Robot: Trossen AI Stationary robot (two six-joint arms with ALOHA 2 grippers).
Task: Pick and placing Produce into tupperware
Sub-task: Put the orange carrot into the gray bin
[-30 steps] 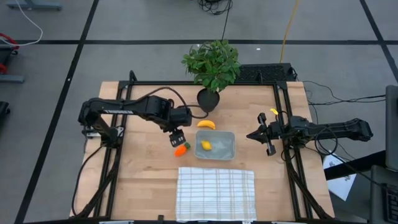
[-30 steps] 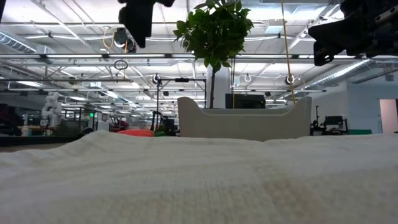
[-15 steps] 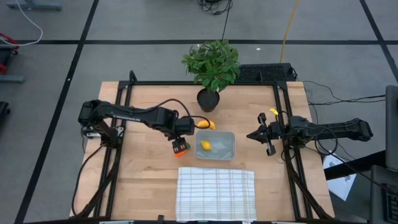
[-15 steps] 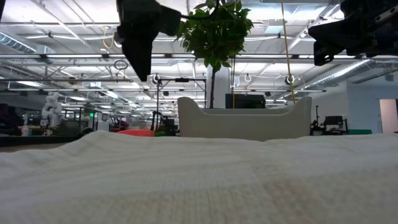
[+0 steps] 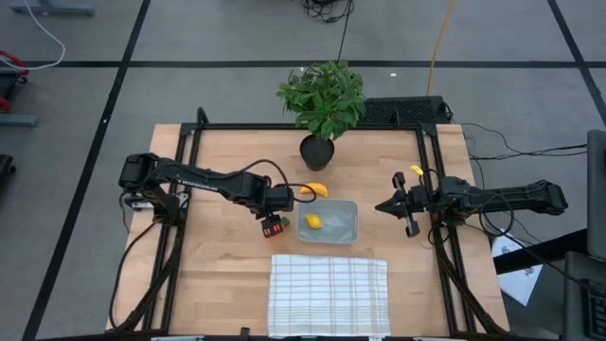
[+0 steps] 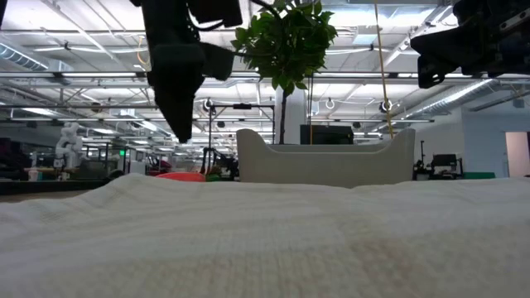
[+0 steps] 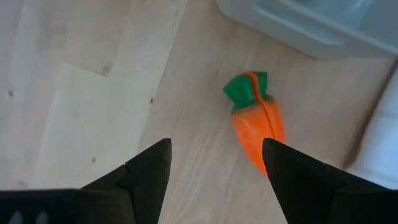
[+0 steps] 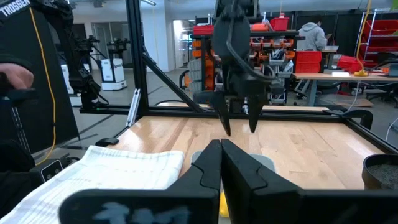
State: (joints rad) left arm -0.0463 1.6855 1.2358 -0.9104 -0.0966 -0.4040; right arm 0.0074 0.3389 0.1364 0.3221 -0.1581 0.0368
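Note:
The orange carrot with a green top (image 7: 256, 121) lies flat on the wood just left of the clear tupperware (image 5: 329, 221). My left gripper (image 7: 214, 165) hangs open right above it, fingers pointing down; the carrot's pointed end runs behind one finger, and I cannot tell whether they touch. From above, the gripper (image 5: 274, 225) covers most of the carrot. The lemon (image 5: 313, 223) rests inside the tupperware. The banana (image 5: 313, 189) lies on the table at the tupperware's far edge. My right gripper (image 5: 381, 206) waits shut, raised at the table's right side.
A potted plant (image 5: 322, 99) stands at the far edge, behind the banana. A white checked cloth (image 5: 329, 294) covers the near middle of the table. Black frame rails run along the table's left and right sides. Bare wood lies left of the carrot.
My left gripper has come down from well above the table to just over the carrot, shifting slightly toward the near edge. The carrot, lemon, banana and tupperware have stayed in place.

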